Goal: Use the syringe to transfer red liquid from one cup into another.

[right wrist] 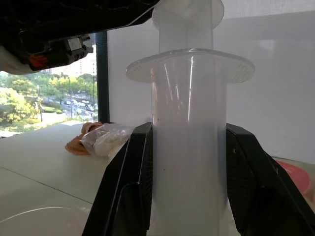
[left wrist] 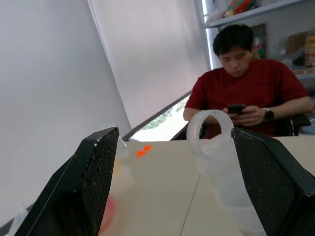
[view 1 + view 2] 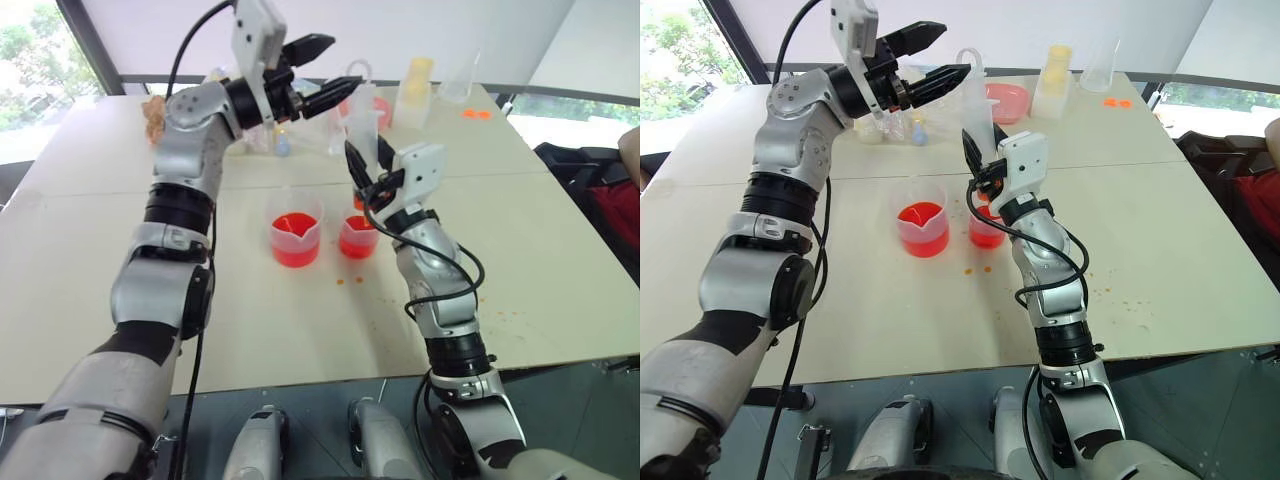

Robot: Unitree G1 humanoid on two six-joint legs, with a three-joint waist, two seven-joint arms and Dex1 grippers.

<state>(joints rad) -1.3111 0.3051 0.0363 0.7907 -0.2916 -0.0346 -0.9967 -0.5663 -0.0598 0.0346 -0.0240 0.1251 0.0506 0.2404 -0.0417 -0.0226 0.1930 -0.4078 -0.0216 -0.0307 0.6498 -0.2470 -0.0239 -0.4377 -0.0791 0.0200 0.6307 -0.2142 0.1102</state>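
The syringe (image 3: pixel 362 125) stands upright with my right gripper (image 3: pixel 368 158) shut on its clear barrel (image 1: pixel 189 147). Its orange tip (image 3: pixel 358 203) hangs just over the narrower cup (image 3: pixel 358 236), which holds red liquid. To the left stands the wider cup (image 3: pixel 295 238), also holding red liquid (image 3: pixel 921 214). My left gripper (image 3: pixel 347 62) is open and raised at the plunger's top. The plunger ring (image 2: pixel 211 129) sits between its fingers (image 2: pixel 101 167), untouched.
At the table's far side stand a pink bowl (image 3: pixel 1006 97), a yellow-topped bottle (image 3: pixel 416 85) and a clear flask (image 3: pixel 461 85), with a plastic bag (image 3: pixel 155 115) far left. Red drops (image 3: pixel 350 280) spot the table near the cups. A person in a red shirt (image 2: pixel 246 88) sits beyond the table.
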